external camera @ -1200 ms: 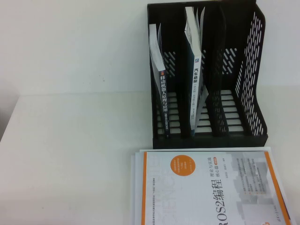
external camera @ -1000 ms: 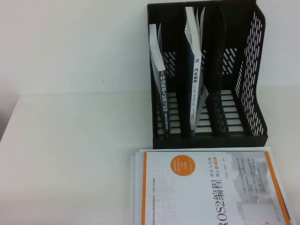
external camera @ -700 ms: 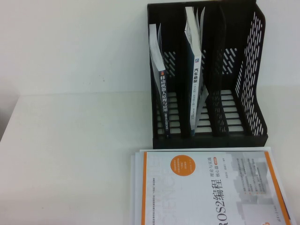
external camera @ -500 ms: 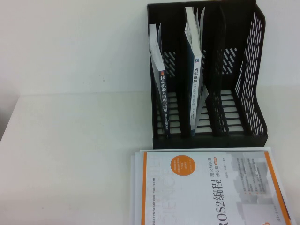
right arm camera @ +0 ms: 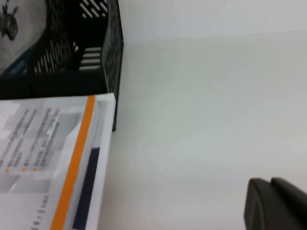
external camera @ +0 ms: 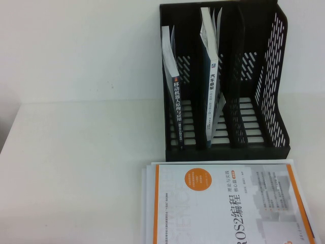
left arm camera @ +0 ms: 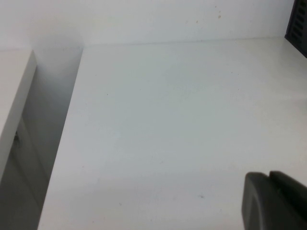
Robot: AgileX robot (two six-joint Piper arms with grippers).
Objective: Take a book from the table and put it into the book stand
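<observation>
On the white and orange book (external camera: 223,203) lying flat on the table (external camera: 76,168), "ROS2编程" is read in large characters. On the spine of the left book (external camera: 176,109) in the book stand (external camera: 274,101), "移动机器人原理与应用" is read; on the middle book (external camera: 213,84), "汽车悬架". Smaller print is not legible.

My white worktop (external camera: 76,173) carries the black book stand (external camera: 226,147) at its far edge and stacked books (external camera: 223,203) at its near edge.
</observation>
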